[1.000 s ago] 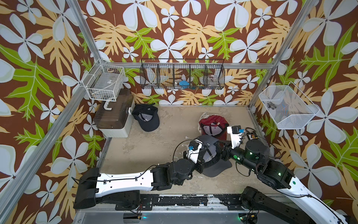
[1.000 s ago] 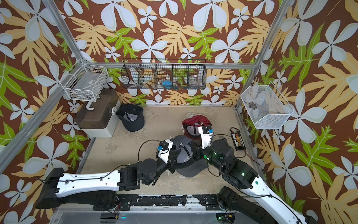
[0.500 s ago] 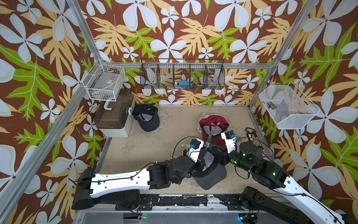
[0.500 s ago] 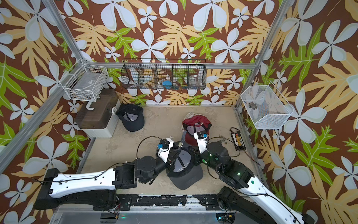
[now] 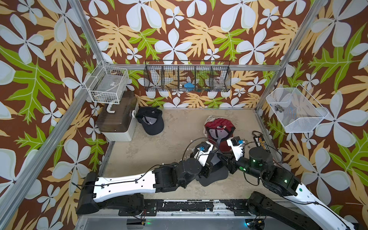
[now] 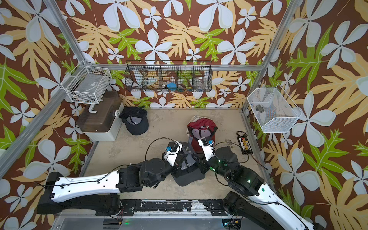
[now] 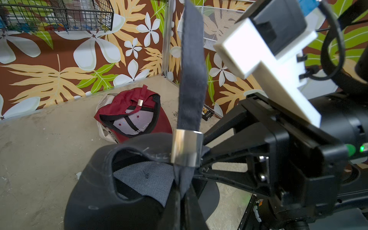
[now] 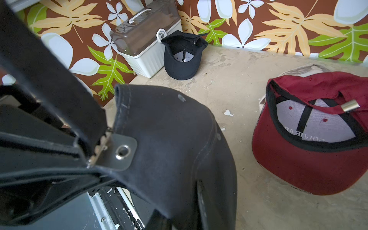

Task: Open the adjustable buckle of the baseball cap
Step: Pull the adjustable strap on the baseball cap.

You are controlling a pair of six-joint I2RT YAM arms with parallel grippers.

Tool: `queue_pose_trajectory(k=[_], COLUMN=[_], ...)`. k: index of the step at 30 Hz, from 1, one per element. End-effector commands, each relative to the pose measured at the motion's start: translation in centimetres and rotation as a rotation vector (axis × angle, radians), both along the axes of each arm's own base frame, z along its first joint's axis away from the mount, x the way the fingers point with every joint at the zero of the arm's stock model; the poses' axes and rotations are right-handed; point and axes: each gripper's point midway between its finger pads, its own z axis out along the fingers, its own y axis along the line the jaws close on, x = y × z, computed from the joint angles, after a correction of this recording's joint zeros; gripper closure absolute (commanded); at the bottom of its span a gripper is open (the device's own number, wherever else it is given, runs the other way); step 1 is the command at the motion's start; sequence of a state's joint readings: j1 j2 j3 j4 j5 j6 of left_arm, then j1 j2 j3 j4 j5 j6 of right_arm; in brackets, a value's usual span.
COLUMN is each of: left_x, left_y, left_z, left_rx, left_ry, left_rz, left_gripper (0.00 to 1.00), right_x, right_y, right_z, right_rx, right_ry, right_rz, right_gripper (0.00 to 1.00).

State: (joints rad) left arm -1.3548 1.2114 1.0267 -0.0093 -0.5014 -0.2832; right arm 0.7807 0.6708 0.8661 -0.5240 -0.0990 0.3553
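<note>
Just nearer than the red cap (image 5: 219,127), we see the grey cap (image 6: 188,169) between both arms. The left gripper (image 7: 183,203) has its jaws clamped on the grey cap's back edge under the metal buckle (image 7: 186,149), with the strap (image 7: 191,69) standing up through it. The right gripper (image 7: 200,154) has a jaw either side of that buckle; whether they press it we cannot tell. Farther back than the red cap, toward the left arm's side, a black cap (image 5: 152,123) lies just beside a storage box (image 5: 117,121).

The dark cap (image 8: 169,139) I hold is matt woven cloth with pale stitching; its buckle (image 7: 186,148) is smooth, shiny metal. The red cap (image 8: 308,169) is matt cloth too; the floor (image 8: 249,79) looks rough and mottled.
</note>
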Motion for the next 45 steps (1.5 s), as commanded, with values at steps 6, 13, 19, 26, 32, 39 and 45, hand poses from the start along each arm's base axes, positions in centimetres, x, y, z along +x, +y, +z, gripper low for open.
queue_pose_trajectory(k=[6, 13, 19, 26, 32, 39, 45], left_x=[-0.3, -0.5, -0.6, -0.7, -0.8, -0.8, -0.8], left_y=[-0.9, -1.8, -1.9, -2.1, -2.1, -1.8, -1.5], left_z=[-0.1, -0.5, -1.0, -1.0, -1.1, -1.1, -1.5], left_rx=[0.016, 0.032, 0.04, 0.038, 0.043, 0.042, 0.047], left_ry=[0.012, 0.024, 0.036, 0.041, 0.043, 0.044, 0.049], left_rz=[-0.032, -0.058, -0.062, -0.071, -0.076, -0.072, -0.067], left_gripper=[1.0, 1.0, 1.0, 1.0, 1.0, 1.0, 1.0], right_x=[-0.5, -0.3, -0.6, -0.9, -1.0, -0.9, -0.9], right_y=[0.1, 0.0, 0.2, 0.4, 0.6, 0.7, 0.9], right_z=[0.9, 1.8, 2.8, 3.2, 3.5, 3.5, 3.7], right_rx=[0.013, 0.024, 0.055, 0.072, 0.085, 0.086, 0.095], right_ry=[-0.049, -0.086, -0.117, -0.122, -0.123, -0.124, -0.127], right_rz=[0.031, 0.02, 0.039, 0.06, 0.071, 0.074, 0.077], right_gripper=[0.77, 0.77, 0.77, 0.8, 0.84, 0.94, 0.99])
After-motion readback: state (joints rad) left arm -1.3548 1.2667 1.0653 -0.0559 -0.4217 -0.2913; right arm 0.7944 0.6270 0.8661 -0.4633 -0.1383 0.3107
